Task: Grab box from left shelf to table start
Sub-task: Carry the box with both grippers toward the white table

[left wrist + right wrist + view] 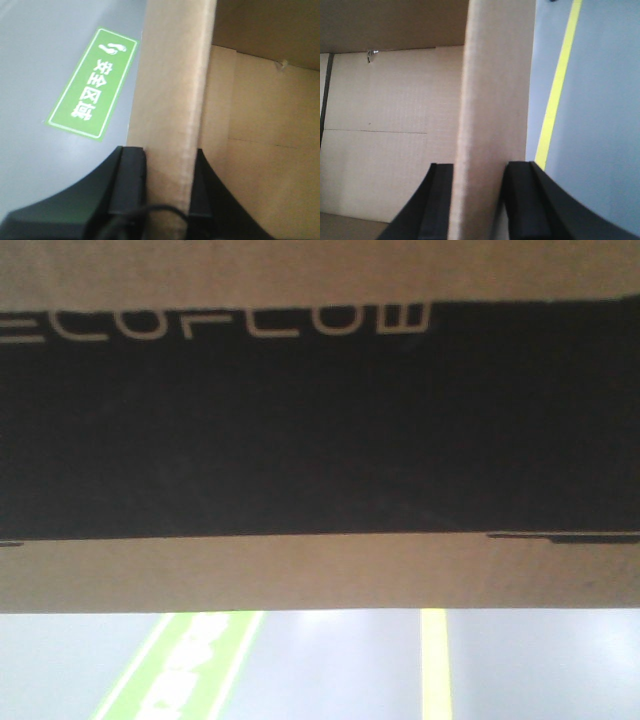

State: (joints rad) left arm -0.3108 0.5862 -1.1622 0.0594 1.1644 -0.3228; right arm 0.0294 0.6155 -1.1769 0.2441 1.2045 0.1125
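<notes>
— While the box fills nearly the whole front view, where does it sit?

— Close against that camera, with its black ECOFLOW panel facing it. Grey floor shows beneath its lower edge. Nothing carries it from below; my two grippers hold it up.

— What are the left fingers doing?

— They pinch one upright cardboard wall of the box. One finger presses the outer face and the other the inner face, with the wall's edge running up between them. A thin black cable crosses at their base.

— And the right fingers?

— The same on another wall: one finger inside the box, one outside, with the cardboard clamped between.

— What lies beside each wall?

— In the left wrist view, a green sign with white characters and footprints lies flat on the floor, apart from the box. In the right wrist view, a yellow line runs along the floor just beyond the wall.

— Inside the box?

— Plain brown cardboard panels.
</notes>
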